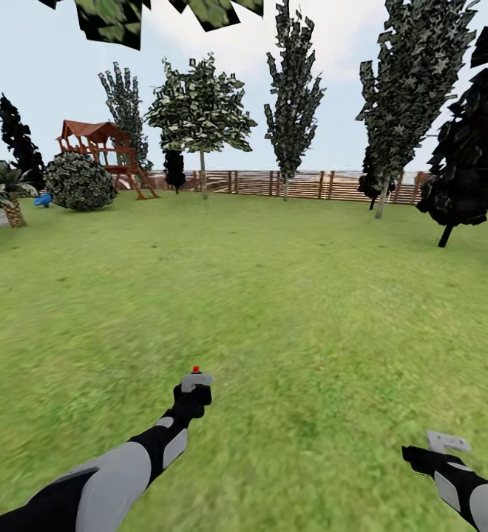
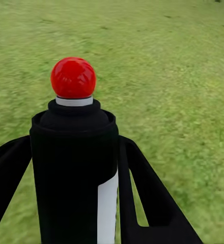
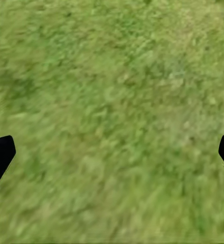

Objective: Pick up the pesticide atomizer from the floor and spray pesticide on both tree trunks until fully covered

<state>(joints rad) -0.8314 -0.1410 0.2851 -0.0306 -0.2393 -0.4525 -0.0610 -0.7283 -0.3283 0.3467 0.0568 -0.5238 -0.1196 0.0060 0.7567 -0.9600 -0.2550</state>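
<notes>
My left gripper is shut on the pesticide atomizer, held upright low over the lawn. In the left wrist view the atomizer is a black bottle with a white label strip and a red ball on top, between the black fingers. My right gripper hangs open over bare grass, and its fingertips sit far apart at the picture's edges. A tree with a broad crown and a bare thin trunk stands far off by the fence. Leaves of a nearer canopy hang in overhead, its trunk out of view.
Open lawn stretches ahead to a brown slat fence. A wooden play tower and a round shrub stand at the back left, with a palm at the left edge. Narrow dark trees line the back and right.
</notes>
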